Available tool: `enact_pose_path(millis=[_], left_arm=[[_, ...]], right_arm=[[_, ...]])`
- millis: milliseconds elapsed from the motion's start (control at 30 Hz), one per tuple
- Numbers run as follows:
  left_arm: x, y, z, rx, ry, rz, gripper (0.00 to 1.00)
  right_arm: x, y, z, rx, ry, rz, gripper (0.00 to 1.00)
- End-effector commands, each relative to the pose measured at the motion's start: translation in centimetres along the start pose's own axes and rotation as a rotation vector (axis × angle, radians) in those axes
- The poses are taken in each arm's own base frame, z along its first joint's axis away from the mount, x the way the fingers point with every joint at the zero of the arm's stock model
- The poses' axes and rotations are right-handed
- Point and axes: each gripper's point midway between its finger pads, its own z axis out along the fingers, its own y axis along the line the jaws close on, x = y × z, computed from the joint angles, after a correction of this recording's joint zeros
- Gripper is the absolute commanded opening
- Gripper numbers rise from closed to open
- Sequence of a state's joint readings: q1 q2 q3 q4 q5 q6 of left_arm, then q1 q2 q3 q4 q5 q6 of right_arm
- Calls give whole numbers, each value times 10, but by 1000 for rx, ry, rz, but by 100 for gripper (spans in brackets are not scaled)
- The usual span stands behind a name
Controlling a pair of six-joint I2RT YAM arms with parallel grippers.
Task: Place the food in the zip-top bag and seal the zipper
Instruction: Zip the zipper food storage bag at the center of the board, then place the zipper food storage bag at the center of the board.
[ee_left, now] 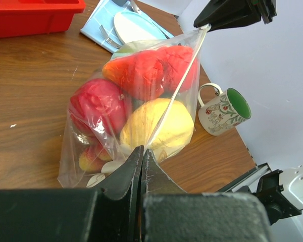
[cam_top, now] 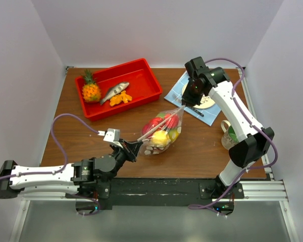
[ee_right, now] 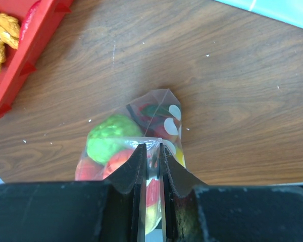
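Left tool [cam_top: 136, 147]: closed, pinching the near-left end of the zipper [cam_top: 160, 125].
Zip-top bag [cam_top: 164, 143]: mid-bench between the arms, held up by its top edge, its belly apparently resting on the bench [cam_top: 202, 148].
Food [cam_top: 160, 137]: red, yellow and green pieces, all inside the bag.
Zipper: stretched taut in a straight line between the tools; whether its ridges are fully mated cannot be told.
Right tool [cam_top: 184, 107]: closed on the far-right end of the zipper.
Handling note: keep the strip taut, anchor one end, and run the other pinch along it with steady pressure. Avoid lifting, since the load could pry the seal open.
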State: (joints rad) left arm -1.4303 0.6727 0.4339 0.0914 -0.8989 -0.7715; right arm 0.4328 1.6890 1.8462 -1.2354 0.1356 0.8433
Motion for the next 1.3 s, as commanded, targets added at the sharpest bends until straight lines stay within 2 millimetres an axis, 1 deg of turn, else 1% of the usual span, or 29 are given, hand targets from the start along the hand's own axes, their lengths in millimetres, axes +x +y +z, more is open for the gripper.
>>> enact_pose_path(millis=[0, 100, 133, 300, 333, 400, 433, 533, 567, 600, 633, 667, 700, 733, 767, 800, 833, 867, 900, 933, 967, 1000, 1033, 1067, 1100, 1133, 1167, 1200, 1267], left_arm=[[-20, 8, -5, -59, -52, -4, 0], [-23, 6, -5, -63, -55, -4, 0], [-20, 10, -6, -76, -43, 20, 0], [-20, 5, -5, -59, -34, 14, 0], [-16, 2, -4, -46, -21, 18, 0], [-18, -4, -3, -40, -19, -2, 0], [-15, -4, -2, -49, -9, 7, 0], [-17, -10, 1, -60, -4, 17, 0], [-18, -11, 2, -65, -3, 24, 0], [-21, -15, 5, -71, -6, 24, 3], [-21, -14, 5, -83, 3, 34, 9], [-23, -14, 7, -91, 4, 36, 11], [-29, -15, 9, -101, -2, 26, 14], [-26, -14, 11, -110, 12, 41, 22], [-30, -15, 13, -115, 10, 31, 27], [-31, -12, 18, -125, 20, 30, 29], [-31, -8, 20, -133, 32, 36, 32], [-34, -8, 23, -134, 38, 29, 34], [-36, -2, 29, -142, 48, 21, 38], [-38, 0, 31, -149, 52, 24, 47], [-43, 2, 33, -155, 43, 25, 53], [-45, 1, 34, -155, 41, 36, 65], [-44, 4, 34, -165, 49, 50, 70], [-50, 2, 35, -171, 45, 51, 74], [-50, 3, 35, -177, 50, 65, 82], [-50, 3, 36, -177, 51, 71, 87], [-53, 3, 37, -178, 46, 73, 91], [-54, 3, 37, -174, 53, 85, 98], [-58, 1, 39, -169, 56, 93, 100]], right_arm=[[-80, -39, -23, 103, -316, 72, 0], [-82, -45, -22, 113, -316, 81, 0], [-84, -48, -21, 123, -319, 86, 0], [-89, -55, -27, 141, -343, 90, 0], [-89, -55, -27, 138, -344, 91, 0], [-87, -52, -24, 120, -338, 92, 0], [-86, -50, -20, 110, -330, 94, 0], [-79, -30, -5, 15, -284, 86, 0], [-74, -24, 3, -4, -262, 79, 0], [-75, -14, 5, -48, -260, 84, 0], [-71, -6, 13, -54, -245, 74, 0], [-71, 2, 14, -67, -245, 71, 1], [-68, 10, 19, -81, -232, 59, 1], [-61, 21, 22, -93, -218, 36, 1], [-58, 31, 31, -90, -205, 20, 2], [-45, 45, 35, -103, -188, -18, 2], [-39, 52, 38, -106, -182, -35, 3], [-33, 60, 47, -105, -165, -51, 4], [-23, 70, 49, -123, -150, -72, 5], [-14, 79, 51, -162, -120, -90, 14], [-12, 88, 55, -198, -124, -101, 23], [-10, 91, 55, -216, -122, -125, 35], [-10, 93, 54, -232, -128, -132, 58], [-12, 95, 53, -248, -142, -138, 69], [-16, 96, 43, -267, -164, -156, 79], [-18, 98, 39, -277, -175, -169, 97], [-21, 99, 31, -292, -186, -177, 99], [-24, 98, 21, -302, -203, -194, 99], [-26, 94, 8, -299, -219, -208, 99]])
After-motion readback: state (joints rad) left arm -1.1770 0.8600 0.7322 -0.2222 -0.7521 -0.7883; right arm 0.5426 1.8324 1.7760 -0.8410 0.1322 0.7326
